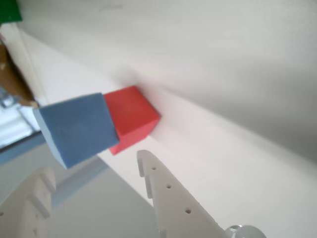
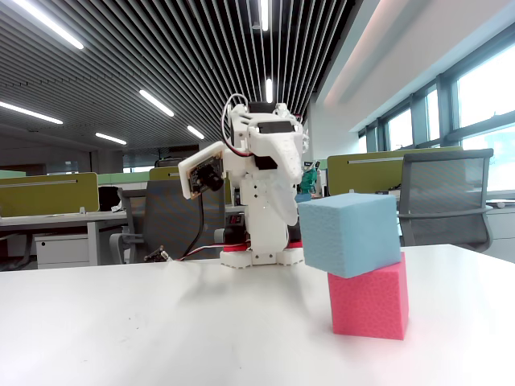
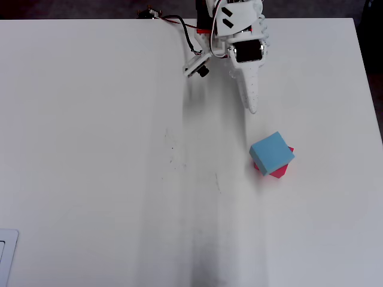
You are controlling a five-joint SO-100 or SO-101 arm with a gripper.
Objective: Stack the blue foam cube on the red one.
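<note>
table [image 3: 90, 149]: plain white top, mostly bare, with the arm base at the far edge in the overhead view
arm [image 2: 261, 185]: folded up near its base, well back from the cubes
gripper [image 3: 252, 103]: fingers mostly shut with nothing between them, you can see both jaws in the wrist view, tip pointing toward the stack
blue cube [image 2: 350, 233]: sitting on top of the red one, but twisted and shifted off to the left in the fixed view, so it overhangs a fair bit
red cube [image 2: 368, 301]: on the table, only a corner peeks out from under the blue in the overhead view
key relation: stack lies just ahead of the gripper tip, a bit to the right in the overhead view, and nothing's touching it
status: looks done to me, stack seems a little crooked but holding
</note>
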